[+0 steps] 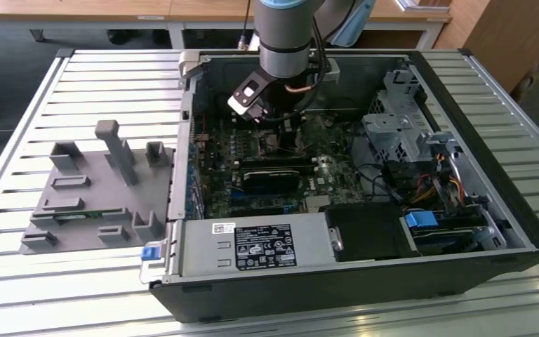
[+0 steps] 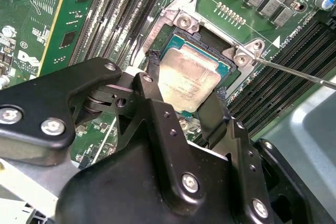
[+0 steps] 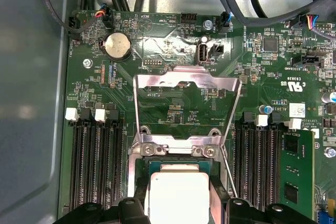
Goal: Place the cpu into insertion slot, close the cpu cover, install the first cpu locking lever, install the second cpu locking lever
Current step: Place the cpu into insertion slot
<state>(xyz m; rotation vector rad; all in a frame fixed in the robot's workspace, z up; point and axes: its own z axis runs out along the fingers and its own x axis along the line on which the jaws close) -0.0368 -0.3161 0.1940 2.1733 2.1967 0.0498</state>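
Gripper [image 2: 186, 94] is down inside the open computer case [image 1: 457, 232]. Its 2 fingers [image 2: 152, 80] are narrowed onto opposite edges of the cpu [image 2: 189, 74] and look to be holding it. The cpu lies flat between the fingertips, over or in the insertion slot [image 2: 207, 38] directly beneath. Can't tell if it's fully seated.

The cpu cover [image 3: 215, 82] is flipped up and open, just beyond the fingertips. A thin locking lever [image 2: 299, 73] stands out to one side of the gripper, unlatched.

Risks, as judged:
- If the chip is slightly rotated or off-centre, letting go leaves it cocked on the slot rim, which could bend contacts.
- Pressing down while misaligned does the same.
- A finger dragging on an edge as it opens could lift 1 corner.
- The cover could drop onto the fingers.
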